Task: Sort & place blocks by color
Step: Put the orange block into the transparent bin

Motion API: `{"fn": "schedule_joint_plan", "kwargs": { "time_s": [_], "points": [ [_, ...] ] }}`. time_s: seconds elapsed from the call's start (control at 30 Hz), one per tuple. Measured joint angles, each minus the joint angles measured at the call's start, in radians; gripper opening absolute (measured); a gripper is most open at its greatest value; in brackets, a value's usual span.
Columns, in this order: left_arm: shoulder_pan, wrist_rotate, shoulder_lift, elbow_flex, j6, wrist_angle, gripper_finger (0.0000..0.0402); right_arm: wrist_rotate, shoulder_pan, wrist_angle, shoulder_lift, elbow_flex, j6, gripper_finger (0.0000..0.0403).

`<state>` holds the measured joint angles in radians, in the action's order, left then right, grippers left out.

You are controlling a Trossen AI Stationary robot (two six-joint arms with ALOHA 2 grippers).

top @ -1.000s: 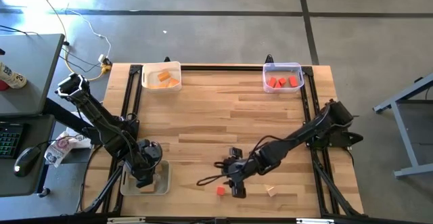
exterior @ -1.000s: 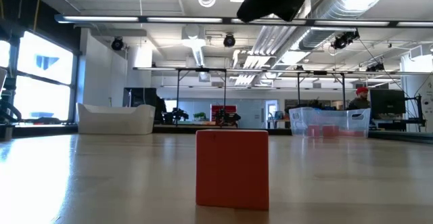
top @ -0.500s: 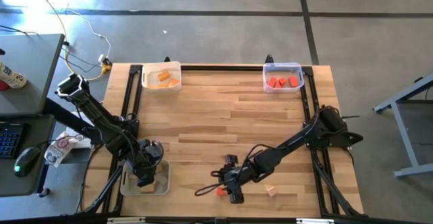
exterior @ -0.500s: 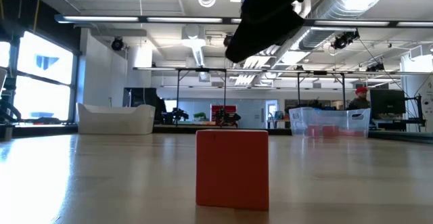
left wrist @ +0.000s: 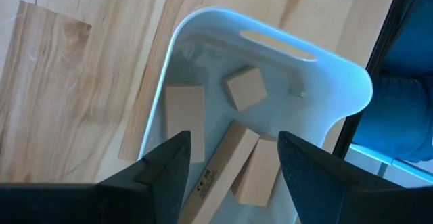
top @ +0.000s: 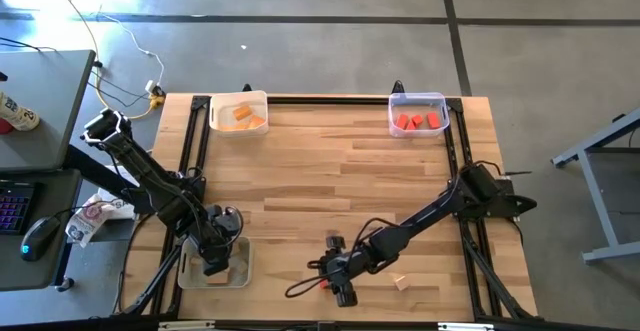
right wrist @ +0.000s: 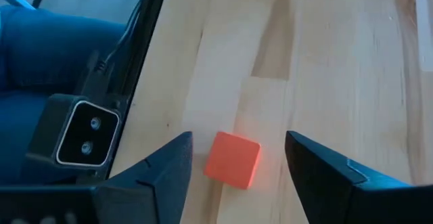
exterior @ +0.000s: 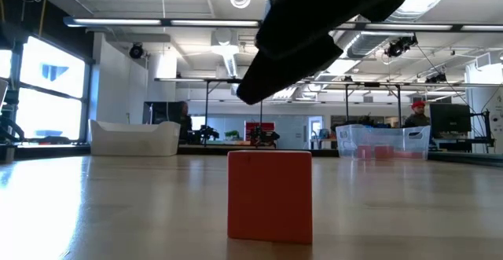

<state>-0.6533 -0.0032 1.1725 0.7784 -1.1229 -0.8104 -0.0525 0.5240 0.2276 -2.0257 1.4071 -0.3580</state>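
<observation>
Your right gripper (right wrist: 233,183) is the one that matters here: it hangs over the red cube (right wrist: 233,159) near the bottom edge of the overhead frame, a little left of centre, fingers spread apart and holding nothing. In its wrist camera the cube sits on the bare table between the two fingers and just ahead of their tips, turned slightly off square to them. It is a cube, so no long axis to worry about; you will likely want to come straight down and close across two opposite faces. A tan block (top: 401,283) lies on the table just to the right of that gripper in the overhead frame.

Your left gripper (left wrist: 233,176) is well away at lower left, open and empty above the white tray (left wrist: 345,82), where four tan blocks (left wrist: 245,88) lie. The right arm is clearly nearer the cube.
</observation>
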Motion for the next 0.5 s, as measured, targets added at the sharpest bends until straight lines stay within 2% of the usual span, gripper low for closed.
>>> {"fn": "schedule_joint_plan", "kwargs": {
  "time_s": [0.5],
  "points": [
    [0.000, 0.000, 0.000, 0.000, 0.035, 0.000, 0.0207, 0.003, 0.001, -0.033, -0.063, 0.000, -0.096, 0.0230]
  ]
}}
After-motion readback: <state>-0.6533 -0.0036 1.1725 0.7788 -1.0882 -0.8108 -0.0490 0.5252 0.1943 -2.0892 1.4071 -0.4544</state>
